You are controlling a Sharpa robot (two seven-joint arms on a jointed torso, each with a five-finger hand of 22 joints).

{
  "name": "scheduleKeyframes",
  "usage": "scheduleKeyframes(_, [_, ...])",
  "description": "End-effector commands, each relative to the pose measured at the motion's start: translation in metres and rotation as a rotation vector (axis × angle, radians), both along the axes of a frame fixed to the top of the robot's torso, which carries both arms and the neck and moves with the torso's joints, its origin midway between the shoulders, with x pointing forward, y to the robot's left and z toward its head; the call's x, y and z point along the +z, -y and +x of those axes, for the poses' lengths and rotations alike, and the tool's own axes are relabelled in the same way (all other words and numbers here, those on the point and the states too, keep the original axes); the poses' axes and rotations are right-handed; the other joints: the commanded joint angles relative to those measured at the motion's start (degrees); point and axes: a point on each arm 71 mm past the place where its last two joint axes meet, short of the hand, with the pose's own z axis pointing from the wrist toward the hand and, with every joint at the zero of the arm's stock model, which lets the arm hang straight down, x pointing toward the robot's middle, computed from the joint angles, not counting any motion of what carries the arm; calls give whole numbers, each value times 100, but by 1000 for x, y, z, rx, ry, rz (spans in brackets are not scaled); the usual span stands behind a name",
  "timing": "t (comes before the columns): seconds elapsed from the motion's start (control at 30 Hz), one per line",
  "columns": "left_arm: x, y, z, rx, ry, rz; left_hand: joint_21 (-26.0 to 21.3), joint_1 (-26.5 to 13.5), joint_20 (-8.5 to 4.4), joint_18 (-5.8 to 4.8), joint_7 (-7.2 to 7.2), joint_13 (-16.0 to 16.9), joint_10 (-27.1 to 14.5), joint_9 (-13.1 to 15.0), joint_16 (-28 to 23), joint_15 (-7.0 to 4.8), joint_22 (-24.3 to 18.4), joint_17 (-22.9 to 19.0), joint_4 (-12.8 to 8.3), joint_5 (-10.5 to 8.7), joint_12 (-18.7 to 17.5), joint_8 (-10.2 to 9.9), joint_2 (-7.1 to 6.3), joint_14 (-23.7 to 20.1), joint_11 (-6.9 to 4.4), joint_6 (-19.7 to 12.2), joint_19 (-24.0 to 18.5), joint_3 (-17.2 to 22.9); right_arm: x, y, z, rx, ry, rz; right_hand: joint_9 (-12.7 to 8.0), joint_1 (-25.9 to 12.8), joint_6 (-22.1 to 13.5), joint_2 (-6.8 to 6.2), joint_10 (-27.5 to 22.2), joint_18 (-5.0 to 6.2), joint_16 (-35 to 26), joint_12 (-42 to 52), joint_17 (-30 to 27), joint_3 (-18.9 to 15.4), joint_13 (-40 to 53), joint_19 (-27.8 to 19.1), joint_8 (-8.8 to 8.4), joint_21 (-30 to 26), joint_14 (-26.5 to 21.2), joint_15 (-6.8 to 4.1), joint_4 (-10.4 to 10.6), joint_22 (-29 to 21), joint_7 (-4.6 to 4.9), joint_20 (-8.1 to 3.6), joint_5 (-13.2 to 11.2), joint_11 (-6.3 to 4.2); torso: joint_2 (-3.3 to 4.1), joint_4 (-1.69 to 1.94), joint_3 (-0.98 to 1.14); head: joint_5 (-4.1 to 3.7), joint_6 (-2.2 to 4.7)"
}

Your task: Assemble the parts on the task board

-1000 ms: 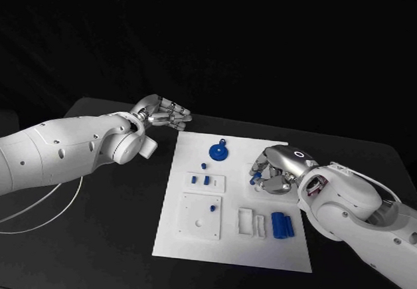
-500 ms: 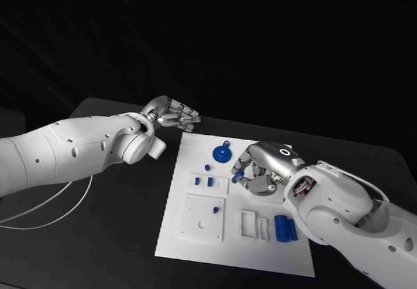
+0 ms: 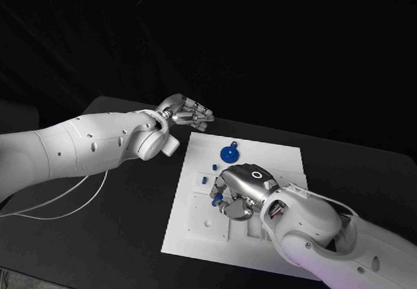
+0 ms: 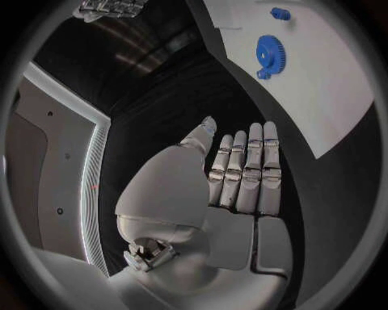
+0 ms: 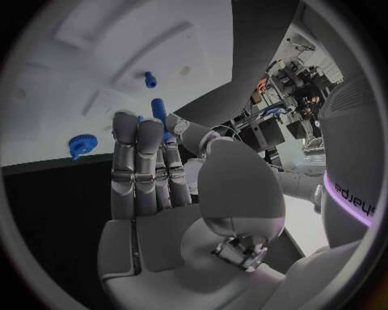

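The white task board (image 3: 277,156) lies in the middle of the black table. My right hand (image 3: 240,191) hovers over the board's middle and pinches a short blue peg (image 5: 158,111) between thumb and fingertips; a blue bit (image 3: 217,198) shows under the fingers. A blue gear (image 3: 230,153) lies on the far part of the board, with a small blue peg (image 3: 213,166) just nearer and two more (image 3: 204,180) in a white block. Beyond the fingertips another peg (image 5: 149,79) stands in a recessed plate. My left hand (image 3: 188,111) hangs off the board's far left corner, fingers stretched out (image 4: 242,174), holding nothing.
A white cable (image 3: 70,201) trails over the table on the left under my left arm. My right forearm (image 3: 355,248) covers the board's near right part. The blue gear (image 4: 269,55) lies to the right of the left fingertips and slightly nearer.
My right hand has carried the blue peg from the board's right side towards its middle and nearer left. The left hand stays by the far left corner. The camera has shifted.
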Motion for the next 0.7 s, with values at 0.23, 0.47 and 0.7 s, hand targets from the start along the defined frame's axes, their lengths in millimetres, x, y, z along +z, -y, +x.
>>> scheduleKeyframes(0.23, [0,13,3,-39,-4,-18,5,18,16,-19,40,4,-54,-4,-11,24,-9,7,-1,-4,-12,-9,29,-26,10,-38,-22,-40,-10,-15,-11,68,12,-8,9,37,35,26,457,67,-41,34,9,-6,36,53,-7,-28,8,-38,-11,13,-13,-37,-5,-259,-9,4,7,120,-35])
scheduleKeyframes(0.47, [0,18,3,-51,-13,-19,-18,-41,36,-16,65,6,-94,-3,-9,39,-33,9,72,-72,-5,-7,54,-39,27,-126,-23,-235,-21,-20,-18,93,-24,-23,7,29,40,38,461,66,-46,33,16,-15,36,63,-6,-40,12,-43,-24,30,-15,-41,-4,-261,-12,12,11,187,-65])
scheduleKeyframes(0.7, [-1,20,3,-57,-18,-18,-32,-10,39,-12,105,5,-119,-11,-9,43,-54,9,73,-65,-8,-15,76,-44,41,-377,-5,-359,-28,-21,-22,104,-46,-31,9,14,40,44,461,67,-58,36,19,-18,38,66,-6,-85,11,-42,-38,38,-14,-40,1,-260,-12,-5,8,230,-69])
